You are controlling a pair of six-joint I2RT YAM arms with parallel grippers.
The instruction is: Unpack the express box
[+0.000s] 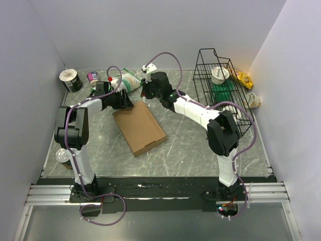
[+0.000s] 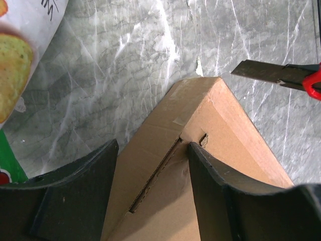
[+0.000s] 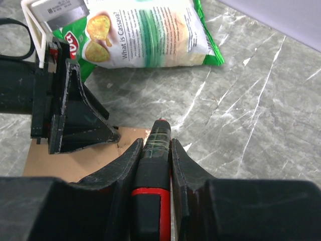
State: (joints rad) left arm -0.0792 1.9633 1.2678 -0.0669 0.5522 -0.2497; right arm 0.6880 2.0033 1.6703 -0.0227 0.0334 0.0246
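The express box [image 1: 140, 128] lies flat on the grey marbled table [image 1: 195, 150], about mid-table and turned at an angle to its edges. Its lid is down, and its far corner points toward the two grippers. The left gripper [image 2: 153, 144] stands at that far corner with its jaws well apart and nothing clamped between them. One finger [image 2: 75, 191] is off the cardboard over the table. The other finger [image 2: 220, 196] lies over the box's top face beside a tuck slot; whether it bears down on the cardboard cannot be told. The right gripper [image 3: 156, 143] is closed snugly on a black-and-red utility knife [image 3: 154, 163], gripping the handle from both sides with the nose of the knife pointing forward past the fingertips. In the left wrist view the knife's blade [image 2: 261, 71] is extended and its tip sits just beside the box's corner, with a narrow strip of table showing between them. A green-and-white snack bag [image 1: 126, 80] lies on the table just beyond both grippers, apart from the box.
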